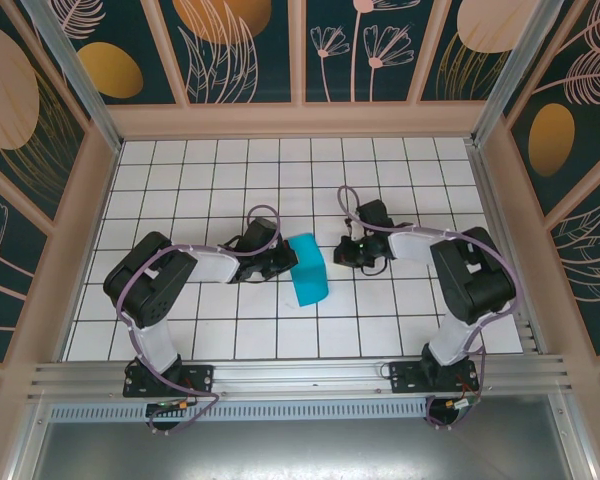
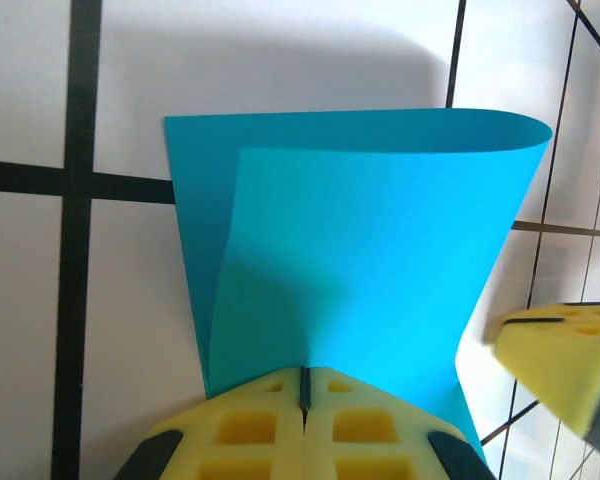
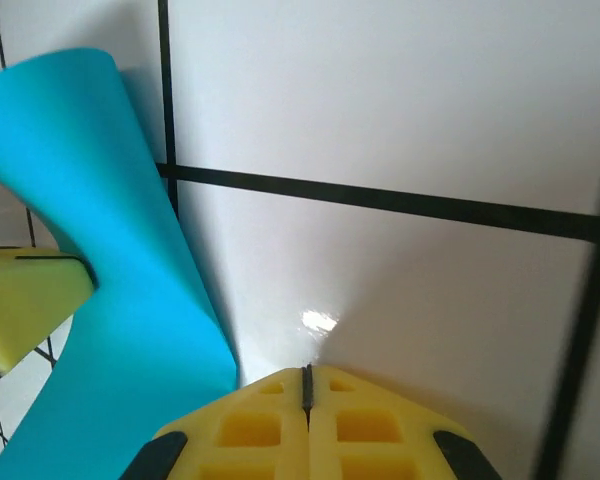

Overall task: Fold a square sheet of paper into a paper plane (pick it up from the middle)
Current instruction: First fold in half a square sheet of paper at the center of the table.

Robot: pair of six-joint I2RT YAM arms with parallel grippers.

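Left gripper [image 2: 305, 385] clamped on the bent teal-cyan square sheet of thin paper [image 2: 360, 250]; right gripper [image 3: 306, 385] closed on nothing just beside it.

In the left wrist view the left gripper's yellow fingers [image 2: 250, 425] are pressed together, and the paper runs into the seam between their tips. From there the paper rises and curls over into a loose, rounded bend with no sharp crease, one layer lying over the other. The right gripper's jaws meet flat with nothing between them. The sheet's curved edge stands just to its left, and I cannot tell whether they touch. From above, the paper sits near the middle of the white tabletop with a black grid [image 1: 210, 180], between the two grippers. The left one is at its left edge, and the right one is to its right and slightly farther back.
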